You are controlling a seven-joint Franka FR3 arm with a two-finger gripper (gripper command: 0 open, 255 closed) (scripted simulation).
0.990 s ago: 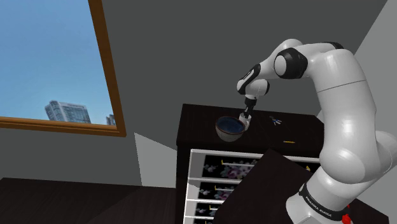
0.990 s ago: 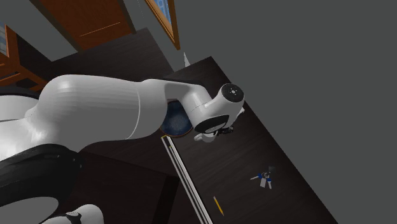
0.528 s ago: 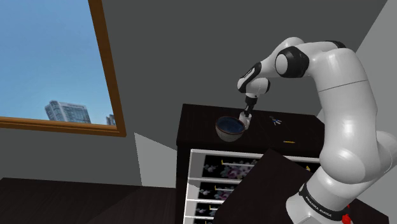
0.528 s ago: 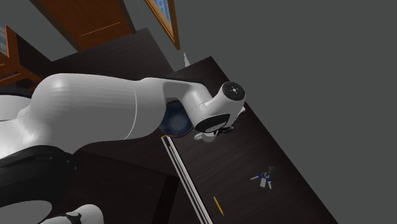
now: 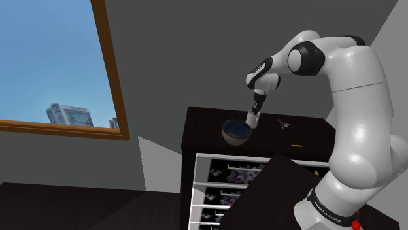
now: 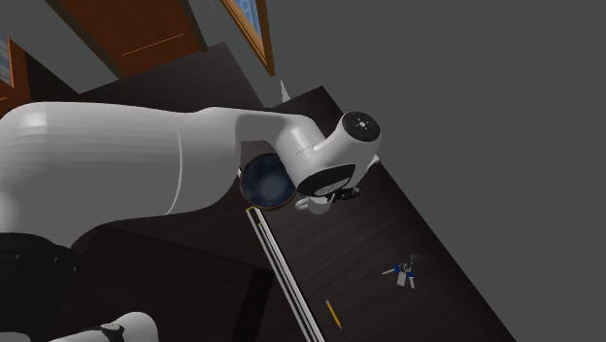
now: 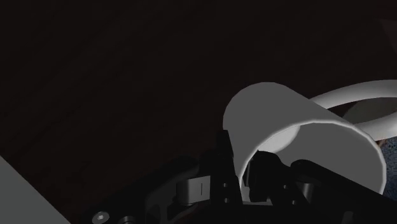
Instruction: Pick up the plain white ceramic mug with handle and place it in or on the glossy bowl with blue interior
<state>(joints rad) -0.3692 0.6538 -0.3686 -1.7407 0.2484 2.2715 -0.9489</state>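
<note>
**A:** Mug position?

**B:** The white mug (image 7: 305, 127) is hanging in the gripper (image 7: 245, 164). The fingers (image 7: 222, 153) are clamping its wall, one outside and one inside the mouth. The mug is sitting right at the bowl (image 6: 264, 183), against the rim on the side nearer the arm's wrist.

**A:** Touching the bowl?

**B:** I cannot tell. In the shoulder view the mug is overlapping the rim, and in the second exterior view the hand is covering the mug's top. Whether it is clear of the dresser top (image 5: 203, 124) is also unreadable.

**A:** Anything else obscured?

**B:** In the wrist view a pale curved band is showing beside the mug. It could be the mug's handle or the bowl's rim; I cannot tell which. The forearm is hiding part of the bowl's rim in the second exterior view, leaving the blue interior partly showing.

**A:** Arm pose?

**B:** The arm (image 5: 353, 98) is arching high, elbow up, with the forearm reaching over toward the bowl. The hand is pointing steeply down at the rim.
</note>
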